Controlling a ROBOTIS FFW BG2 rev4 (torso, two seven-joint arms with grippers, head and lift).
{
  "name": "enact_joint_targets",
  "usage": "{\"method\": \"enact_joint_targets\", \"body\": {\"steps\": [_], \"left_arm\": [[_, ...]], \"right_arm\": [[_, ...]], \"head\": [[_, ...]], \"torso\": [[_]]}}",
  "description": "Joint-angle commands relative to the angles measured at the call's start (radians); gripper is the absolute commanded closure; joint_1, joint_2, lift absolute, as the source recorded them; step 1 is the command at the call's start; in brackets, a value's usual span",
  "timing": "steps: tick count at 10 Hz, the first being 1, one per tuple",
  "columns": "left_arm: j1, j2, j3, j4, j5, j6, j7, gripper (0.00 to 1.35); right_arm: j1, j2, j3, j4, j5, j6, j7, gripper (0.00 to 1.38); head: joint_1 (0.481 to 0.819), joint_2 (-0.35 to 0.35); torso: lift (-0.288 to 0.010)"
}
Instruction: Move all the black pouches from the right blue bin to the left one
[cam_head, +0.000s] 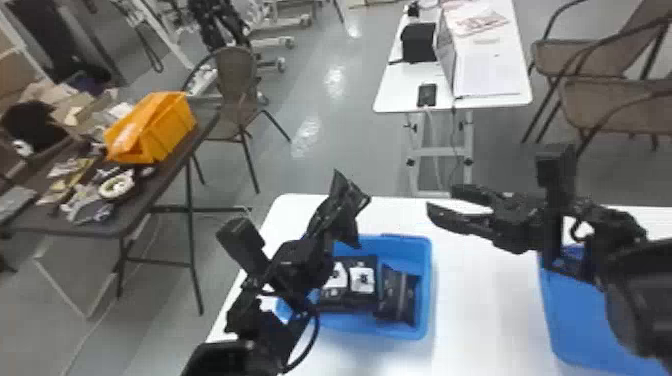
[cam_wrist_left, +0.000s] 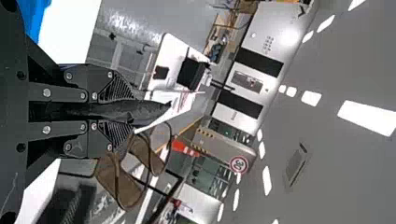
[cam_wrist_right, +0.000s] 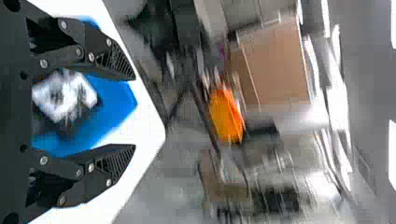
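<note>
Left gripper pinches a black pouch — right gripper holds jaws wide apart.

Left gripper clamped together — right gripper spread.

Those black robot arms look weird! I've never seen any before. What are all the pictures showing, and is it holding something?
A robot has two arms, each ending in a tool with two flat fingers. One picture looks down from its head; the others come from its wrists, turned sideways.

On the white table are the left blue bin, with dark things inside, some with white patches, and the right blue bin. The left tool grips a black pouch. The right tool is open, holding nothing.
</note>
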Motion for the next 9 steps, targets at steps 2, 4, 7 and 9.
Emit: {"method": "enact_joint_targets", "body": {"steps": [2,4,7,9], "left_arm": [[0.031,-0.020,0.032,0.000,-0.150,-0.042,0.003,1.22],[0.057,-0.020,0.050,0.028,-0.394,-0.057,0.005,1.22],[0.013,-0.020,-0.017,0.189,-0.552,-0.131,0.005,1.22],[-0.004,-0.017,-0.025,0.236,-0.543,-0.146,0.005,1.17]], "right_arm": [[0.282,0.027,-0.251,-0.326,0.105,0.007,-0.181,0.28],[0.353,0.026,-0.303,-0.396,0.106,0.021,-0.215,0.29],[0.368,0.026,-0.314,-0.401,0.102,0.033,-0.216,0.29],[0.360,0.024,-0.312,-0.393,0.105,0.036,-0.215,0.29]], "head": [[0.695,0.215],[0.695,0.145],[0.695,0.127],[0.695,0.094]], "torso": [[0.010],[0.010],[0.010],[0.010]]}}
